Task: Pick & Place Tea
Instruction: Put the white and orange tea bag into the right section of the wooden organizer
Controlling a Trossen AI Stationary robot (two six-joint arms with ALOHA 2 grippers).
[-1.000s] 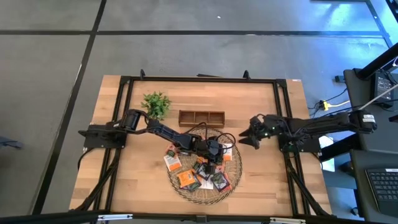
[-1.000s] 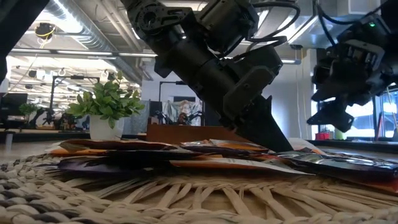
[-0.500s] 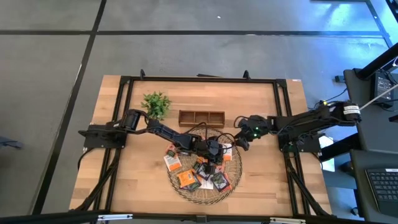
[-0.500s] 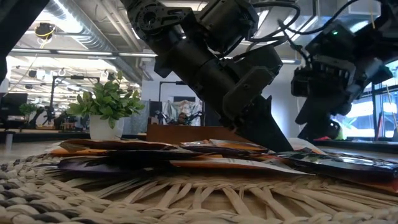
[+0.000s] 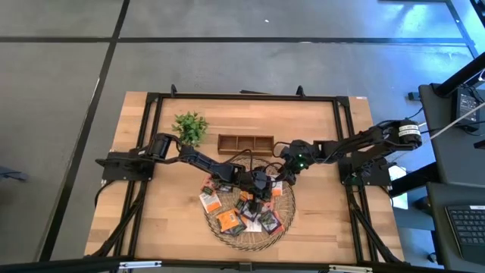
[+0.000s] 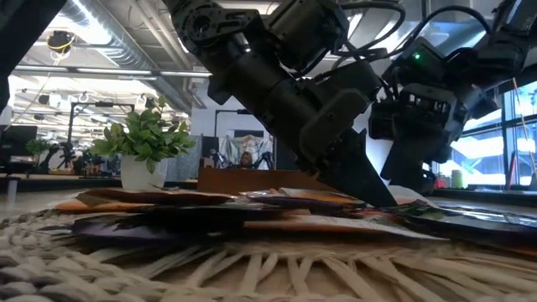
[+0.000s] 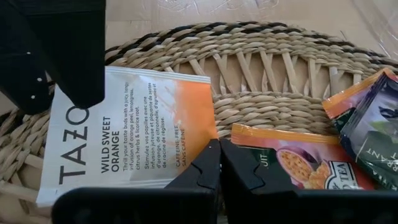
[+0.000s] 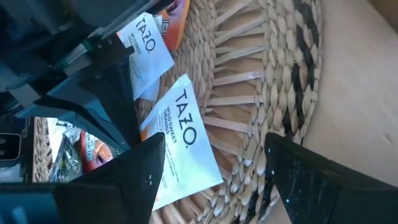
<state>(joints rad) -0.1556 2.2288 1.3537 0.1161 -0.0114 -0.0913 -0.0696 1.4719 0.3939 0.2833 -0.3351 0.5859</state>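
Several tea sachets in orange, dark and white wrappers (image 5: 227,218) lie flat on the round woven tray (image 5: 220,231). My left gripper (image 7: 219,163) is shut, its tips low over the tray's middle, between a white-and-orange sachet (image 7: 124,130) and an orange one (image 7: 292,158). From the right, my right gripper (image 8: 217,180) hangs open over the tray's far right part. The same white sachet (image 8: 180,137) lies below the gap between its fingers. In the low view the left fingers (image 6: 369,189) slant down onto the pile, with the right gripper (image 6: 411,172) just behind them. My left gripper has its shut fingertips at the white sachet's orange edge (image 7: 208,134), slanting down from the table's left. I cannot tell whether they touch that sachet or the tray.
A brown wooden box with three compartments (image 5: 245,143) stands just beyond the tray, and a small green plant (image 5: 190,127) stands to its left. A second white sachet (image 8: 146,50) lies next to the left arm. Bare wood lies near the table's left and right edges.
My right gripper has come from the table's right side toward the tray, sinking a little and tipping further down, and it has stayed open. It now stands over the white sachet near the left gripper. The sachets have shifted slightly with the tray.
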